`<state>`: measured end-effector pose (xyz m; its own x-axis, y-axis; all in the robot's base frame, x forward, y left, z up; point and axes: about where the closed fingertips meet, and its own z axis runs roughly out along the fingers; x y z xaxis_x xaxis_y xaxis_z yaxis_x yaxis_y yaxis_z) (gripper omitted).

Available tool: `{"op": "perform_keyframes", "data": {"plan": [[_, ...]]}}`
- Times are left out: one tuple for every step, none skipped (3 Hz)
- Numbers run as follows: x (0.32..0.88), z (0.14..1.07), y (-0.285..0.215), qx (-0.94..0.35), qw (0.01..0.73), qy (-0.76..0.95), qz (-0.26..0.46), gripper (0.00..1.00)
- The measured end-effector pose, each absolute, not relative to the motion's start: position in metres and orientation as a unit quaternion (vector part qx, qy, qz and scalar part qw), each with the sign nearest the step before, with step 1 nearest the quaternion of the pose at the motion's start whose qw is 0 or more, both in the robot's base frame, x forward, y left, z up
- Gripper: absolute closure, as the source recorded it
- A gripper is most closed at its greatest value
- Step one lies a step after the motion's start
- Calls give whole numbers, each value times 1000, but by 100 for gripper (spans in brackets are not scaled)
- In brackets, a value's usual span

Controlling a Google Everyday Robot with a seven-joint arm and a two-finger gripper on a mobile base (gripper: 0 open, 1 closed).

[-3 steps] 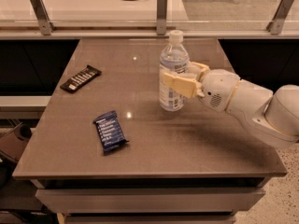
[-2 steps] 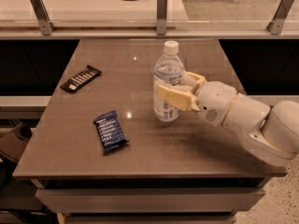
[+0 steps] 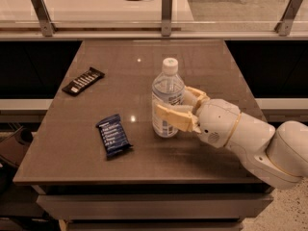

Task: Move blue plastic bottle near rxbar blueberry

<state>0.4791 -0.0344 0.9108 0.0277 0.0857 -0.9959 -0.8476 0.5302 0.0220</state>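
The blue plastic bottle (image 3: 167, 97), clear with a white cap, stands upright at the middle of the brown table (image 3: 216, 66). My gripper (image 3: 179, 106) reaches in from the right and is shut on the bottle's lower body, one tan finger (image 3: 171, 117) in front and one behind. The rxbar blueberry (image 3: 113, 134), a dark blue flat bar with white text, lies on the table to the left of the bottle, a short gap between them.
A slim black-wrapped bar (image 3: 83, 81) lies at the table's left, farther back. My white arm (image 3: 250, 141) spans the table's right front. A counter with metal posts (image 3: 166, 8) runs along the back edge.
My gripper has carried the bottle toward the front and left, closer to the dark blue bar. The two bars have not moved.
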Motion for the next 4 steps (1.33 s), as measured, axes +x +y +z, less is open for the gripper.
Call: {"op": "perform_keyframes", "data": {"plan": [[470, 908, -28, -330, 641, 588, 366, 100], [470, 908, -26, -331, 641, 588, 367, 81], [470, 909, -24, -332, 640, 587, 367, 58], [469, 910, -22, -334, 640, 586, 368, 35]]}}
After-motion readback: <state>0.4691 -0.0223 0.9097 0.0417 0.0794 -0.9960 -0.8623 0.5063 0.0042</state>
